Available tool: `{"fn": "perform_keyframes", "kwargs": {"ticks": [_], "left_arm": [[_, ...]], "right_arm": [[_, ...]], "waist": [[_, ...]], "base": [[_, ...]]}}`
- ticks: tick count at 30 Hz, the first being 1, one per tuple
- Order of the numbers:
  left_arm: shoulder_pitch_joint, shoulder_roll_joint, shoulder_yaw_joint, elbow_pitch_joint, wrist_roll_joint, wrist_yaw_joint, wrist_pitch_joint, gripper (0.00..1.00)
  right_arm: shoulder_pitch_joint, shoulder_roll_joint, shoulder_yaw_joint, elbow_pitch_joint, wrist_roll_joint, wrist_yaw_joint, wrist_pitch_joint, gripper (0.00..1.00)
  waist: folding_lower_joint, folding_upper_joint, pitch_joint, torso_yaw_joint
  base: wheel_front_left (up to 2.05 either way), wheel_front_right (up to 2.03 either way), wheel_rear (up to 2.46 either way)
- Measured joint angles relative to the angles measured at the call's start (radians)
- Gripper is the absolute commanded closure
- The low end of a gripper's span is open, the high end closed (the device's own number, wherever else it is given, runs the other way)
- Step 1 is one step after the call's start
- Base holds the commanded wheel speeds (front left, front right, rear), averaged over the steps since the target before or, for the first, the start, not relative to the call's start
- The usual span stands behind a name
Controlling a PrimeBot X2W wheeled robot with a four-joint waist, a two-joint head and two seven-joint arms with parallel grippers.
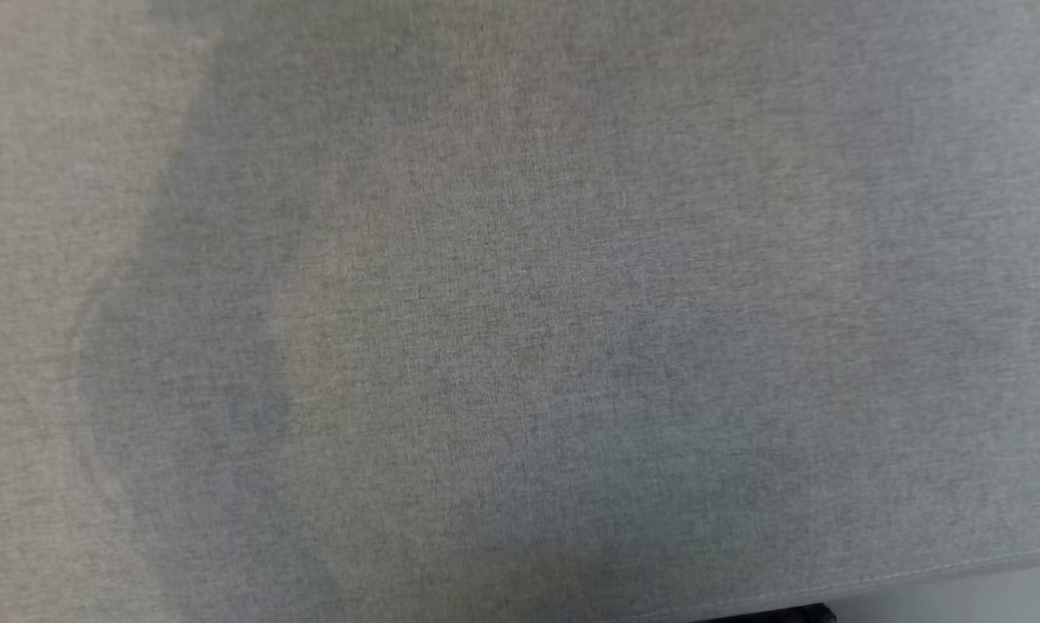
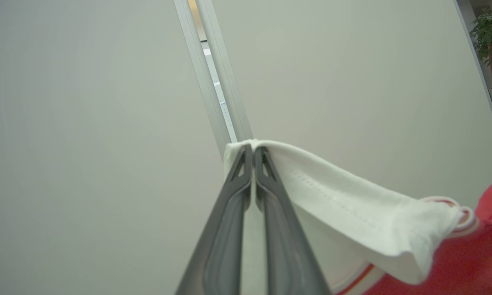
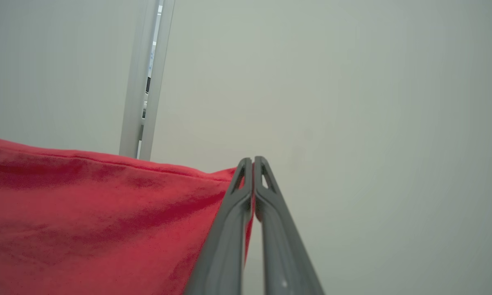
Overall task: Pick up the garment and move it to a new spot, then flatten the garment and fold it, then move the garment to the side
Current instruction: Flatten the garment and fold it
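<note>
The garment (image 2: 352,205) is red with a white sleeve and a red-and-white striped trim. In the left wrist view my left gripper (image 2: 253,148) is shut on the white sleeve's stitched edge, and the cloth trails off to the lower right toward the red body. In the right wrist view my right gripper (image 3: 253,160) is shut on a corner of the garment's red part (image 3: 98,221), which stretches away to the left. Both grippers hold the cloth up in the air against a pale wall.
The head view looks down on a grey woven fabric surface (image 1: 520,311), with its front seam (image 1: 918,571) at the lower right. Behind the grippers are pale wall panels with a metal-framed gap (image 2: 213,78). A potted plant (image 2: 489,35) stands at the far right.
</note>
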Motion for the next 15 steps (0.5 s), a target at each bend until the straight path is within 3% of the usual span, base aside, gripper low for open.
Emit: {"fn": "perform_keyframes", "kwargs": {"ticks": [5, 10, 15], "left_arm": [[-0.149, -0.044, -0.031, 0.143, 0.070, 0.005, -0.236, 1.00], [-0.109, -0.039, -0.035, 0.170, 0.035, -0.006, -0.285, 1.00], [0.086, -0.029, -0.045, 0.106, -0.041, -0.012, -0.292, 1.00]], "right_arm": [[-0.140, 0.030, -0.002, 0.092, -0.124, 0.000, -0.057, 1.00], [-0.093, 0.035, -0.026, 0.050, -0.139, 0.000, -0.060, 1.00], [0.077, 0.031, -0.069, -0.033, -0.137, 0.000, -0.060, 1.00]], "waist": [[0.0000, 0.0000, 0.086, 0.008], [0.0001, 0.0000, 0.146, 0.025], [0.0001, 0.0000, 0.178, 0.058]], "base": [[0.00, 0.00, 0.00], [0.00, 0.00, 0.00], [0.00, 0.00, 0.00]]}}
